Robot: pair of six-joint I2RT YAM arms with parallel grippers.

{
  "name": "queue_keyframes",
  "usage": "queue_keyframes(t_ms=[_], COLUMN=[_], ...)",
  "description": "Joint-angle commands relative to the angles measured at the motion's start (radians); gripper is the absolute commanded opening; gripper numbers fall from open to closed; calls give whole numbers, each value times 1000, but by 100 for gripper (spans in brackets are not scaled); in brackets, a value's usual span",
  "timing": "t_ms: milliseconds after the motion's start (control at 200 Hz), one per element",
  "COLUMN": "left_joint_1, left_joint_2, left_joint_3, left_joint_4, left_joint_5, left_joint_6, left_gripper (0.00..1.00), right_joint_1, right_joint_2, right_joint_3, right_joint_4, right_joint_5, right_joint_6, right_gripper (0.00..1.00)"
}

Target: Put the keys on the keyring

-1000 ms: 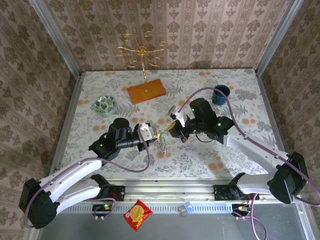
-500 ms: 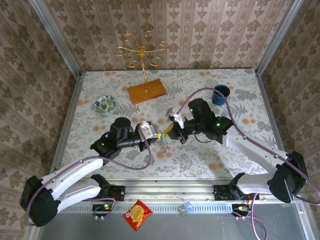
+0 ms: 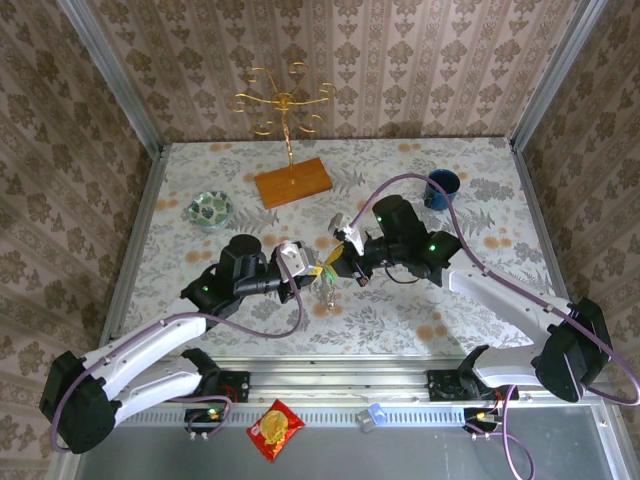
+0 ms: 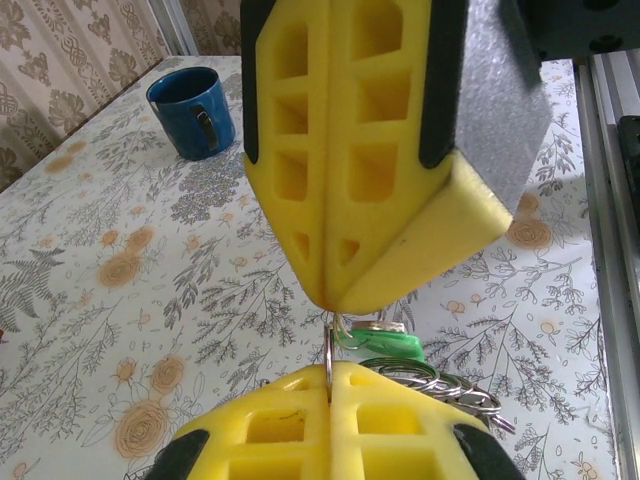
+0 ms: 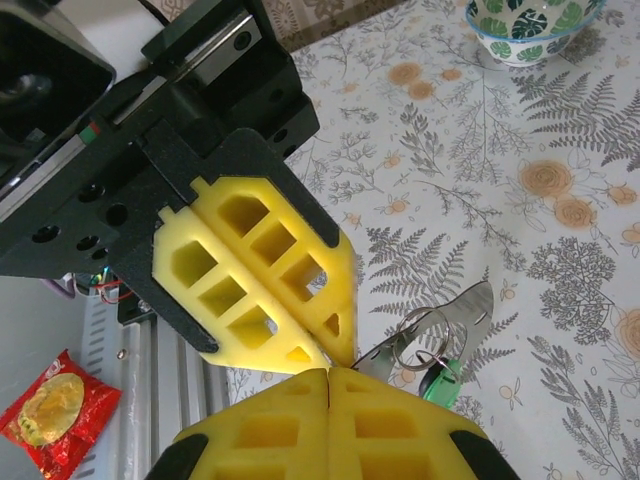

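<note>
**A:** Grippers from overhead: where do they stand?

**B:** The left gripper [image 3: 317, 270] and right gripper [image 3: 336, 264] meet tip to tip at mid-frame, over the flowered table [image 3: 420, 180]. The keys [image 3: 326, 291] show as a small glinting cluster just below the tips.

**A:** And the left wrist view?

**B:** Both pairs of yellow fingers are pressed together, the right gripper's at the top and the left's at the bottom. Each nips the thin keyring [image 4: 328, 346], seen edge-on between them. Green key heads sit just right of it, at lower centre.

**A:** The right wrist view?

**B:** The pinch sits at lower centre. A flat grey metal key runs up and right from the tips, with a green key head below it.
</note>
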Motion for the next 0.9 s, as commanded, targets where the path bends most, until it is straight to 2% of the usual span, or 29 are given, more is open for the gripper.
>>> queue_keyframes(t_ms=[0,325,895], left_joint_1=[-6,-5,-10], left_joint_2=[-4,-17,-23], left_joint_3=[28,24,21], left_joint_4=[38,31,15], left_joint_5=[36,44,30], left_joint_6=[-14,8,41], left_gripper=[0,0,0], right_joint_1=[8,6,-22], right_joint_2=[16,20,27], right_joint_3=[39,45,37], right_joint_4=[20,9,22], right_joint_5=[34,132,91], right_joint_6=[6,31,88], right_gripper=[0,0,0])
